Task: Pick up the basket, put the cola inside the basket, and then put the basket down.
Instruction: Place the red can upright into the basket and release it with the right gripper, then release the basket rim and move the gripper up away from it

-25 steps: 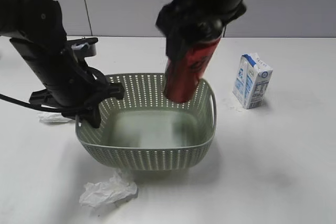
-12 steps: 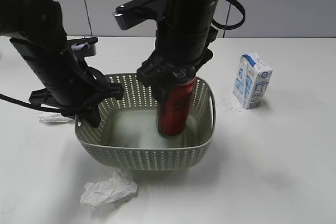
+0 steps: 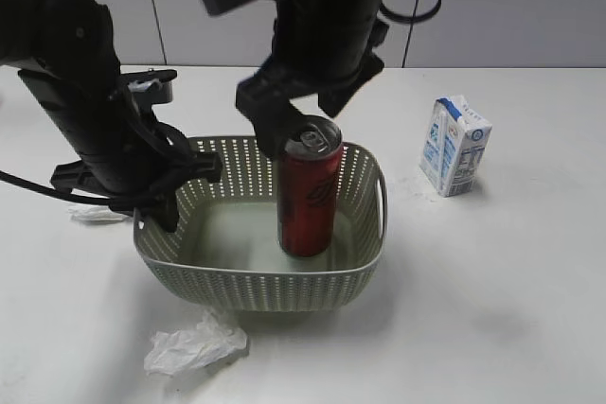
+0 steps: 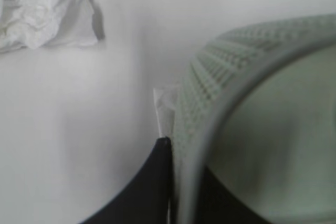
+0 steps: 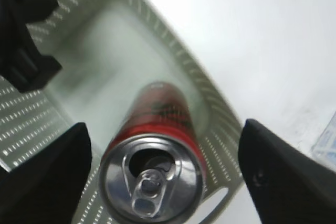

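The sage-green basket point(image 3: 256, 283) is at the middle of the table. My left gripper point(image 3: 156, 203) is shut on its left rim; in the left wrist view the two dark fingers of the gripper point(image 4: 181, 182) pinch the perforated wall point(image 4: 226, 72). I cannot tell whether the basket's bottom touches the table. The red cola can point(image 3: 308, 201) stands upright inside the basket, right of middle. My right gripper point(image 3: 301, 113) hangs open just above the can's silver top. In the right wrist view the fingers of that gripper point(image 5: 163, 171) stand wide on both sides of the can point(image 5: 160, 108), apart from it.
A small blue-and-white carton point(image 3: 454, 146) stands right of the basket; its edge shows in the right wrist view point(image 5: 326, 140). A crumpled tissue point(image 3: 194, 345) lies in front of the basket, another point(image 3: 95, 213) at its left, also in the left wrist view point(image 4: 42, 14).
My right gripper brought the tilted can down into the basket, stood it upright, let go of it, opened and rose a little. The left gripper kept hold of the rim.
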`<state>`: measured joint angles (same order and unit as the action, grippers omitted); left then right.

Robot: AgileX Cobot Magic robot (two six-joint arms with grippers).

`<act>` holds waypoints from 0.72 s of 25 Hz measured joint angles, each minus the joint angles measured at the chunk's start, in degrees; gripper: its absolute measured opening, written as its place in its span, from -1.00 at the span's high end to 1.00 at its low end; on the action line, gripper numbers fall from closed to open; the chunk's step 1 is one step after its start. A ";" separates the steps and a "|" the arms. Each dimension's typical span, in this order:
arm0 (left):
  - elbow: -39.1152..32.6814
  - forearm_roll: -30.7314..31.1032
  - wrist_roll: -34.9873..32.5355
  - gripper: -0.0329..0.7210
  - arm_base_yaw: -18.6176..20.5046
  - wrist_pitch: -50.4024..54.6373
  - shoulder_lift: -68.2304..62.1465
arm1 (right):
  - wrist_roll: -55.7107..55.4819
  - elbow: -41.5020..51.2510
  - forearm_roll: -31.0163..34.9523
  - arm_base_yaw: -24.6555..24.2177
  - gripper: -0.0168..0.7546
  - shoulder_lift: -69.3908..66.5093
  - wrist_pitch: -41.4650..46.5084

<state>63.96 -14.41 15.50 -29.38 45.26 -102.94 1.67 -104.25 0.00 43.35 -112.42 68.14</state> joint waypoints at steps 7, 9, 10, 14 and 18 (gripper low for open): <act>0.00 0.00 0.00 0.91 0.00 0.83 0.00 | -0.47 -8.08 0.00 -5.62 -0.75 2.81 0.00; 0.00 -0.04 0.00 0.91 0.00 1.15 0.00 | -0.67 -7.65 0.98 -10.29 -0.74 3.36 0.00; 0.00 -0.04 0.00 0.91 0.00 1.28 0.00 | -0.73 -7.08 1.62 -13.24 -0.74 3.73 0.00; 0.00 -0.04 0.00 0.91 0.00 1.65 0.00 | -0.88 -3.26 2.98 -24.51 -0.67 5.75 0.07; 0.00 -0.11 0.00 0.91 0.00 1.71 0.00 | -0.88 2.74 3.06 -33.50 -0.62 8.69 0.01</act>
<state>63.96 -14.52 15.50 -29.38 46.97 -102.94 0.78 -101.51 3.06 9.85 -103.73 68.15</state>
